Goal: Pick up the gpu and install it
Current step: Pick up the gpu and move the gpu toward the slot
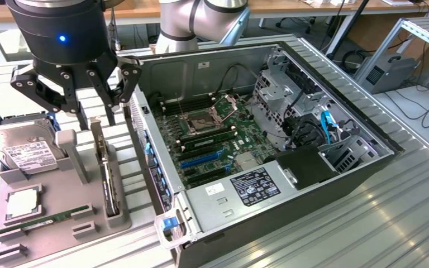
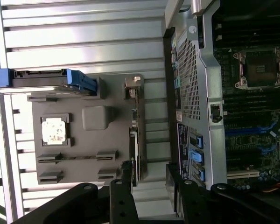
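The gpu (image 1: 108,178) stands on its long edge in a slot of the grey holder tray (image 1: 47,190), on the exterior view's left of the open computer case (image 1: 274,139). My gripper (image 1: 99,120) hangs open just above the card's far end, with nothing between its fingers. In the wrist view the gpu (image 2: 136,140) shows as a thin edge-on strip along the holder tray (image 2: 84,149), and the gripper (image 2: 149,186) straddles one end of it with its black fingers (image 2: 123,196) apart. Blue and black expansion slots (image 1: 199,159) lie bare on the motherboard (image 1: 222,128).
The holder tray also carries a silver hard drive (image 1: 20,148), a processor chip (image 1: 22,204) and a thin green RAM stick (image 1: 43,219). The case's rear wall (image 2: 196,93) rises close beside the card. Everything rests on a ribbed metal table (image 1: 363,223).
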`<state>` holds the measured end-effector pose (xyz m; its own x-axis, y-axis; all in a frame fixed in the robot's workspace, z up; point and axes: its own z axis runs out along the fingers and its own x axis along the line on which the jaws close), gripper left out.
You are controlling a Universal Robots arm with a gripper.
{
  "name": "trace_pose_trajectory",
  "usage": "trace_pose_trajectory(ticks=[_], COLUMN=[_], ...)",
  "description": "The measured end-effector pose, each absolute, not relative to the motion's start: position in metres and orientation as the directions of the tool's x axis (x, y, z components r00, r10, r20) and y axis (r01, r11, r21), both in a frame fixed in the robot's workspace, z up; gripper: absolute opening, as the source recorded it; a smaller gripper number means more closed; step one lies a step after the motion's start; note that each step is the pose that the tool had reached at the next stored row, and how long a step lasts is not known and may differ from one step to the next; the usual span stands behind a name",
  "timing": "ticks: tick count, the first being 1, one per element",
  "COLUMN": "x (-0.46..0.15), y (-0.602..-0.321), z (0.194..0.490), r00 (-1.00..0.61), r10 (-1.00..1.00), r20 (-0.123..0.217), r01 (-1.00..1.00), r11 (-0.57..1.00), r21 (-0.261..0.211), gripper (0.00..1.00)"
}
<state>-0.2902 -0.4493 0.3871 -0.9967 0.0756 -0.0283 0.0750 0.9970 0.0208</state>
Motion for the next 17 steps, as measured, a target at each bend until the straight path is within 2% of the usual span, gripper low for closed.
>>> trace_pose_trajectory(ticks=[17], x=[-0.2902], y=[-0.4492], z=[0.3807], r00=[-0.997], r10=[0.076], r20=[-0.028], r01=[0.075], r11=[0.997], r21=[0.021], gripper=[0.42])
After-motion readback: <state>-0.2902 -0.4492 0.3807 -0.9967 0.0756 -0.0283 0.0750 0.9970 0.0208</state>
